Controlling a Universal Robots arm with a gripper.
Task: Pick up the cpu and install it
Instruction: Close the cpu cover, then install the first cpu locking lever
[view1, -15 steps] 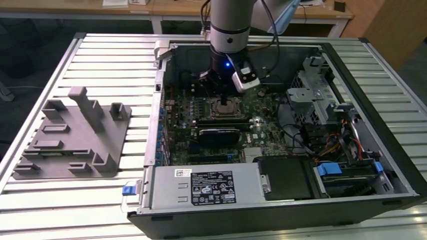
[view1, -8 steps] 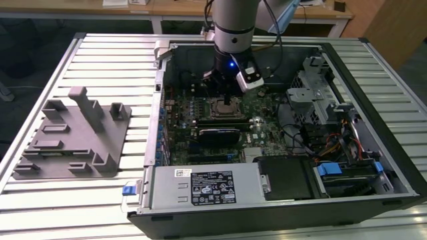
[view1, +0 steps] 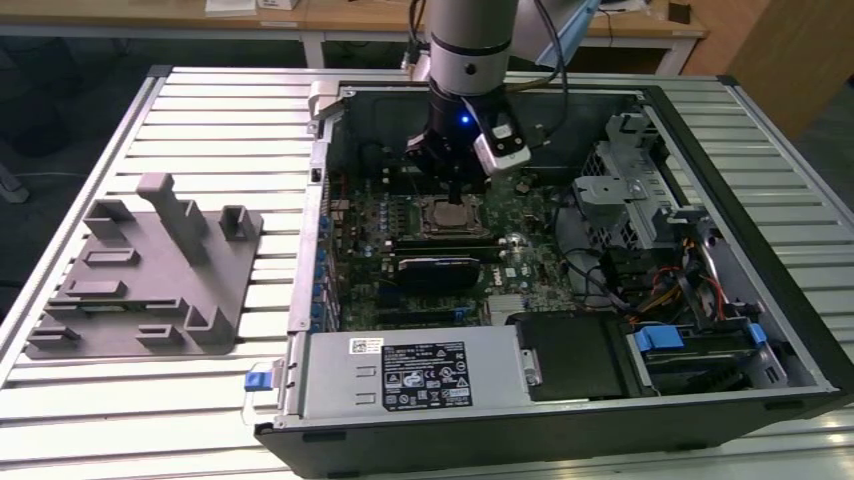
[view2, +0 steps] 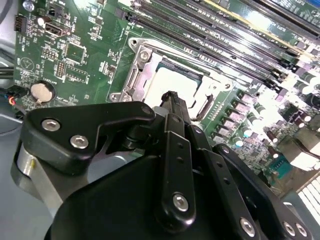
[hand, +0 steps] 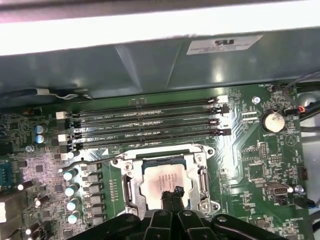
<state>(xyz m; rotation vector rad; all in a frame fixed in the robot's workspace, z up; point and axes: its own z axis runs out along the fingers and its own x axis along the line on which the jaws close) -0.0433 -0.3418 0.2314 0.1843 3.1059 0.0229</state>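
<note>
The cpu (hand: 160, 180) is seen lying flat inside the metal socket frame (hand: 129, 184) of the motherboard (hand: 260, 165), so the pick-up and placement are judged done. The claw (hand: 172, 193) is poised just above the socket, its fingers drawn together with nothing gripped. Whether the chip is fully seated and latched cannot be told.

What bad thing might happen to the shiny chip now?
The gripper hangs right over the chip, which lies in its socket. Pushing down too hard might scratch the chip or hurt the socket. A sideways slip could knock the chip crooked, or bump the memory slots close by.
</note>
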